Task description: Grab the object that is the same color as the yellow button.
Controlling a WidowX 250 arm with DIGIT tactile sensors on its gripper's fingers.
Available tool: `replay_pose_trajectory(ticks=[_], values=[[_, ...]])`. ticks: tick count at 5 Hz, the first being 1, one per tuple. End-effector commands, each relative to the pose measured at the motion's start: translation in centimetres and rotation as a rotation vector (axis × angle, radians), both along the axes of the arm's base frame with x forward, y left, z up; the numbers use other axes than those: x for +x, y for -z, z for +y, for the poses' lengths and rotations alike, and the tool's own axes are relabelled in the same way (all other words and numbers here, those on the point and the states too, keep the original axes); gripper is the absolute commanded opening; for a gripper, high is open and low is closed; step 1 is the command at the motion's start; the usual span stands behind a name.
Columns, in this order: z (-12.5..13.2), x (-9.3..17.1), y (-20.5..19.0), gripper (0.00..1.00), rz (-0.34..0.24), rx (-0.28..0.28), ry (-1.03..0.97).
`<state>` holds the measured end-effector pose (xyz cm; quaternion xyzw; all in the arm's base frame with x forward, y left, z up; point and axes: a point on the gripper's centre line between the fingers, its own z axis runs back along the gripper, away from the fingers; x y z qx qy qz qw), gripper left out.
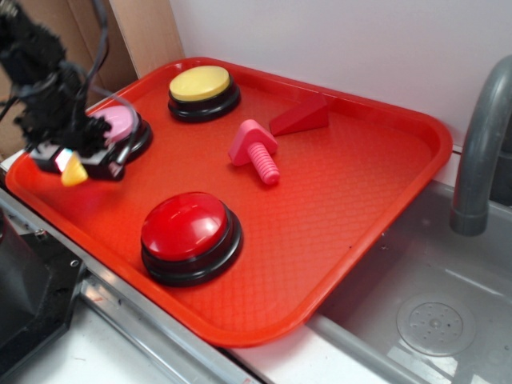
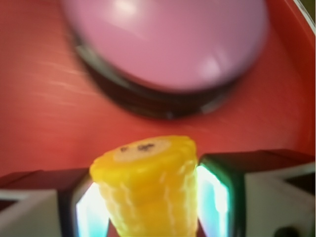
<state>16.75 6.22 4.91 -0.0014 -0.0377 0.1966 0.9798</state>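
corn cob [image 2: 148, 192] at worktop's left edge, beside pink button [image 1: 120, 124] | hand [image 1: 76, 164] clamped on its mid-body | likely light, stiff, ridged plastic; tapered, may slip | yellow button [image 1: 200, 84] at far edge

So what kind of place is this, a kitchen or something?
Probably a toy kitchen mock-up for robot tests, not a real one: a grey faucet over a sink, beside it a red tray of push buttons, where the hand grips a toy corn cob.
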Motion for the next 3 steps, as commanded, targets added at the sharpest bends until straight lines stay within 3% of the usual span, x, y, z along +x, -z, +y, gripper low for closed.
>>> replay_pose_trajectory(ticks=[1, 2, 3], values=[[-5.5, 1.2, -6.7, 0.0, 0.0, -0.125, 0.182], [-6.6, 1.3, -7.8, 0.0, -0.012, -0.158, 0.191], [-5.5, 1.2, -7.0, 0.0, 0.038, -0.129, 0.176]])
